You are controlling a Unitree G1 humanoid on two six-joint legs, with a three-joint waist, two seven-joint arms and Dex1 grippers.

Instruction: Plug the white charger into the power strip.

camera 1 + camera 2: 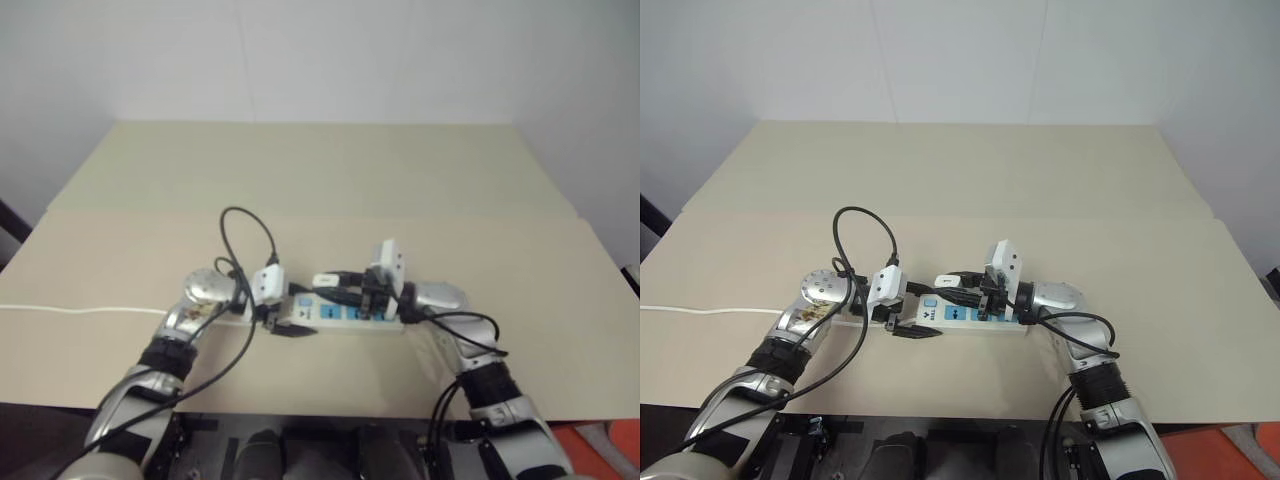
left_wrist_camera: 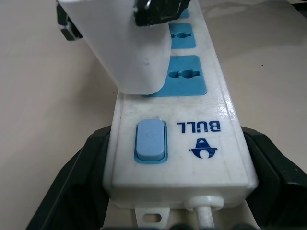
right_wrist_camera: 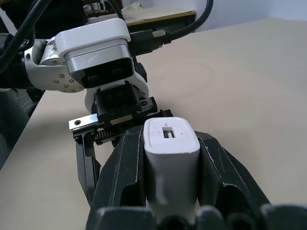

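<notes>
Two grippers grip on a beige table (image 1: 330, 170) by white walls: left gripper (image 2: 168, 201) clamps the power strip (image 2: 182, 143), right gripper (image 3: 170, 191) clamps the white charger (image 3: 170, 153), seemingly over a socket.

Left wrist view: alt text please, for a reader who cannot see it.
The left gripper clamps the switch end of the power strip, one black finger on each long side. The white charger is at the nearest blue socket, a black fingertip of the right gripper on it.

Soft, even overhead light falls on the table (image 1: 330, 170), which looks pale and slightly hazy. Shadows are faint, gathering just beneath the power strip (image 2: 175, 134), whose glossy casing carries small glare; its far sockets blur.
</notes>
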